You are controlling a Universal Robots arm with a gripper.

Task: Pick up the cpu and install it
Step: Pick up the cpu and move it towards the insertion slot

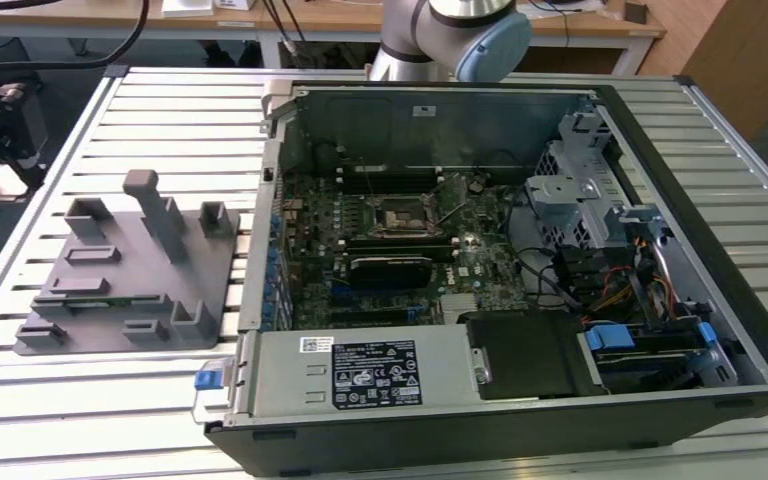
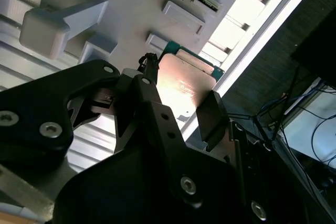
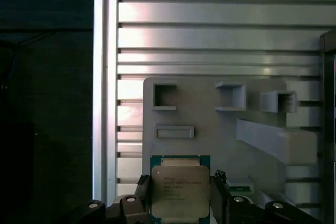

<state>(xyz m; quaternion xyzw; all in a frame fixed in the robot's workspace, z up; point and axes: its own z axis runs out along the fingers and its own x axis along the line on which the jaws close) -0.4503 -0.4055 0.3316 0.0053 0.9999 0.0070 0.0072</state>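
In both wrist views the cpu [image 3: 180, 190], a flat square chip with a silvery top plate and a green edge, sits between my gripper's [image 3: 180, 203] two black fingers [image 3: 219, 182]. The fingers press on two opposite sides of it. The gripper [image 2: 181, 98] is shut on the cpu [image 2: 184, 82] and holds it above the grey holder block [image 3: 210, 124], over the block's edge nearest the table rim. In the exterior view the open computer case [image 1: 491, 270] shows the dark square socket [image 1: 398, 215] on the motherboard.
The grey holder block [image 1: 131, 270] with upright posts lies on the slatted metal table [image 1: 104, 390], to the exterior view's left of the case. The arm's base [image 1: 444, 30] rises behind the case. A power supply [image 1: 357, 370] and drive cages [image 1: 598, 210] fill the case's near and right parts.
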